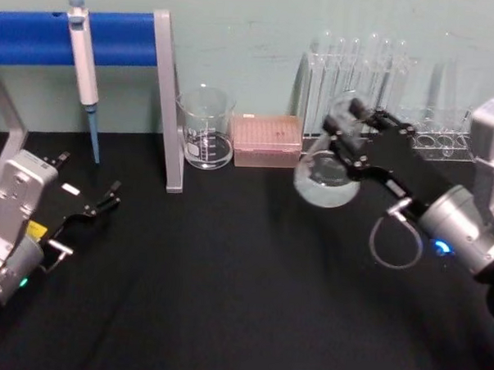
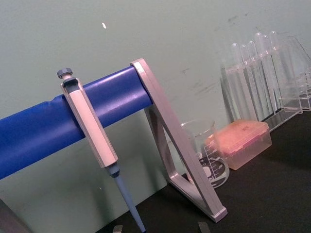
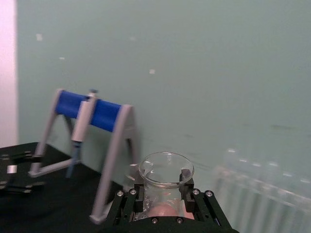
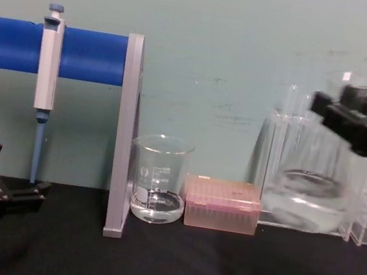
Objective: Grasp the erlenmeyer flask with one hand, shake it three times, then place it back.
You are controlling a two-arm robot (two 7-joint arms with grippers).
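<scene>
The erlenmeyer flask (image 1: 324, 177) is a clear glass cone with a little liquid in its wide base. It hangs tilted above the black table, in front of the test tube rack. My right gripper (image 1: 349, 118), black on a silver arm with a blue light, is shut on the flask's neck. In the chest view the flask (image 4: 306, 197) shows lifted off the table, below the right gripper (image 4: 345, 108). The right wrist view shows the flask's flared rim (image 3: 166, 169) between the jaws. At the table's left, my left gripper (image 1: 89, 180) rests open and holds nothing.
A glass beaker (image 1: 206, 127) and a pink tip box (image 1: 267, 140) stand at the back middle. A grey-framed stand with a blue bar (image 1: 114, 38) holds a pipette (image 1: 86, 71) at the back left. A rack of test tubes (image 1: 371, 72) stands behind the flask.
</scene>
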